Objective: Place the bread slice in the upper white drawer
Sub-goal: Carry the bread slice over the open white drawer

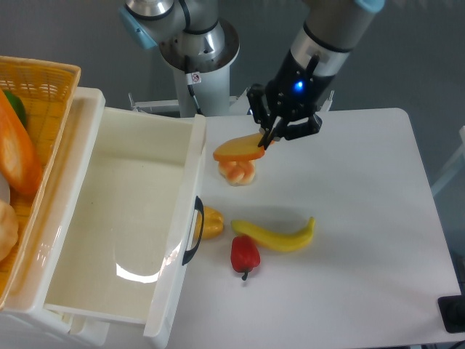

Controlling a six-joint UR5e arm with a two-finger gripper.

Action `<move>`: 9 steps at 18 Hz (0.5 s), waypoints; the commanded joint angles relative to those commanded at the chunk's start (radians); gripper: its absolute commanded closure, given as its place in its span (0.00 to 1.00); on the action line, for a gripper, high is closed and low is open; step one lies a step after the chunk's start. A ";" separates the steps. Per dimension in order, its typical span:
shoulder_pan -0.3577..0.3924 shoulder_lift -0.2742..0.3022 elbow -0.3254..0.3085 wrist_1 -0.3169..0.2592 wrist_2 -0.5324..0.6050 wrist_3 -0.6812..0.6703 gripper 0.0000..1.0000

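The upper white drawer [123,218] stands pulled wide open at the near left of the table [363,218], its glossy bottom bare and its dark curved handle [195,229] facing the food, ready, it appears, to take a delivery from above. Just off that handle sit a small yellow pepper [211,222], a red pepper [245,254] and a banana [276,235], all lying loose on the table. Farther back, the bread slice [240,150] hangs level in the air above a knotted bun [237,171], clear of the table and just to the right of the drawer's far corner. The gripper [266,139] grips it at its right edge, the dark fingers [270,134] drawn in close and pinching the thin crust, leaving most of the slice jutting toward the drawer. A woven basket [43,80] holding a long orange loaf [18,156] sits at far left.
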 joint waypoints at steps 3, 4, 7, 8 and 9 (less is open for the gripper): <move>0.011 0.014 0.014 0.000 -0.046 -0.038 1.00; 0.011 0.014 0.024 -0.002 -0.055 -0.052 1.00; 0.018 0.034 0.031 -0.003 -0.098 -0.081 1.00; 0.031 0.038 0.031 -0.003 -0.120 -0.087 1.00; 0.037 0.043 0.031 -0.002 -0.149 -0.098 1.00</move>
